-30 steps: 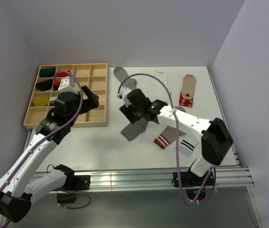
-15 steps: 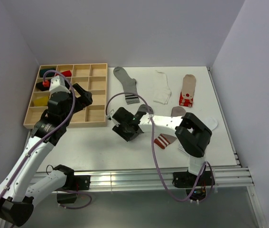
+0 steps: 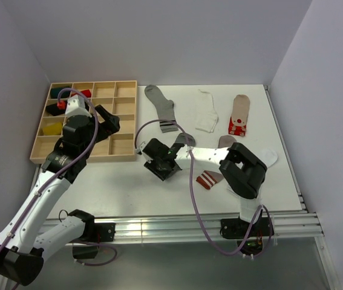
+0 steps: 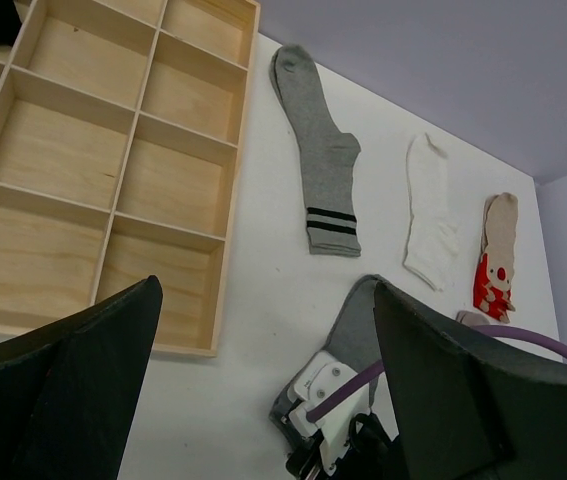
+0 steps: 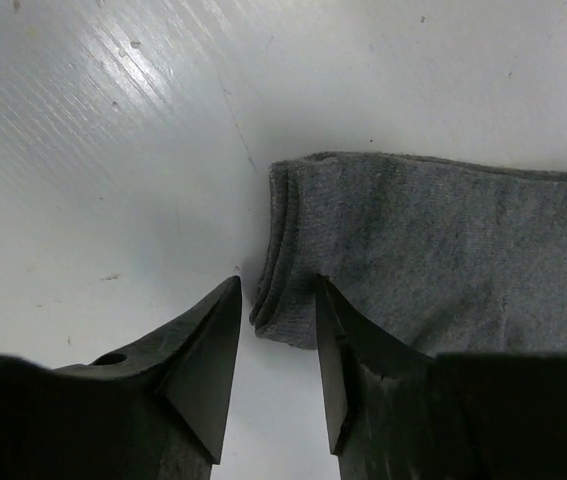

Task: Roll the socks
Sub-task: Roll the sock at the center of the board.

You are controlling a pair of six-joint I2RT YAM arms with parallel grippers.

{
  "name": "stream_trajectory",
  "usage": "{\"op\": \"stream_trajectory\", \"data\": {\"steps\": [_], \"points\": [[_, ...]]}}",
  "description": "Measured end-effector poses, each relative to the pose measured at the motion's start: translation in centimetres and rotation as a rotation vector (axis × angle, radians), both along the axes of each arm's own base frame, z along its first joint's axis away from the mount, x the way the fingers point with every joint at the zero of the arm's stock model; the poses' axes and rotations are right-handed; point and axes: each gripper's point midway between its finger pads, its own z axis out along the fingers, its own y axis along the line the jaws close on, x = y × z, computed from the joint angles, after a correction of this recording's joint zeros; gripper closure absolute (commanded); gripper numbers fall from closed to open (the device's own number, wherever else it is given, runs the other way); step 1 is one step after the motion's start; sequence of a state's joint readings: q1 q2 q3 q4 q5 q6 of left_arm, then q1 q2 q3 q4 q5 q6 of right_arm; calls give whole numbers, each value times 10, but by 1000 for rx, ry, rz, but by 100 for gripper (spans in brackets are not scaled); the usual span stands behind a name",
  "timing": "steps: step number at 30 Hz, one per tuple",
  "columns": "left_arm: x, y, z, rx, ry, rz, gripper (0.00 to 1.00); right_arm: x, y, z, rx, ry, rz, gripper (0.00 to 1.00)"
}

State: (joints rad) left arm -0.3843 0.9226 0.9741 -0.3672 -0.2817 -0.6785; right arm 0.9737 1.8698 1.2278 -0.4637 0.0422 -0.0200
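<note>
A plain dark grey sock [image 5: 433, 250] lies flat on the white table, and its toe shows in the top view [image 3: 184, 139]. My right gripper [image 3: 159, 167] is low at its cuff. The wrist view shows it [image 5: 275, 282] slightly open, the cuff corner between the fingers. My left gripper [image 3: 107, 124] hangs wide open and empty [image 4: 265, 285] over the tray. A grey sock with dark stripes [image 3: 161, 109], a white sock [image 3: 207, 118], a taupe and red sock [image 3: 239, 115] and a taupe sock with red-white stripes [image 3: 210, 178] lie apart.
A wooden compartment tray [image 3: 126, 121] stands at the back left, with red [image 3: 83, 92], black [image 3: 55, 109] and yellow [image 3: 52, 128] items in its left cells. A white sock toe [image 3: 268, 156] shows behind my right arm. Walls close the table on three sides.
My right gripper came down and left with the dark grey sock, which hung from it and now lies on the table. My left arm stayed over the tray.
</note>
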Motion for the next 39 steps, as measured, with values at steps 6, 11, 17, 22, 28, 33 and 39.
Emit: {"op": "stream_trajectory", "data": {"steps": [6, 11, 17, 22, 28, 33, 39], "points": [[1, -3, -7, -8, 11, -13, 8, -1, -2, -8, -13, 10, 0, 66], [3, -7, -14, -17, 27, -21, 9, 0, -2, -10, -14, 12, -2, 66], [4, -8, -22, -19, 43, -26, 9, 2, -3, -10, 23, 59, 5, 72], [5, -10, -28, -37, 45, -23, 14, 11, -10, -7, 123, 180, -9, 84], [6, -15, -44, -56, 62, -26, 32, 17, -31, 2, 259, 364, -34, 89], [10, -40, -66, -42, 95, -72, 51, 1, -30, 13, 365, 534, 12, 92], [11, -75, -105, -9, 125, -164, 62, -11, -28, 26, 461, 693, 39, 96]]}}
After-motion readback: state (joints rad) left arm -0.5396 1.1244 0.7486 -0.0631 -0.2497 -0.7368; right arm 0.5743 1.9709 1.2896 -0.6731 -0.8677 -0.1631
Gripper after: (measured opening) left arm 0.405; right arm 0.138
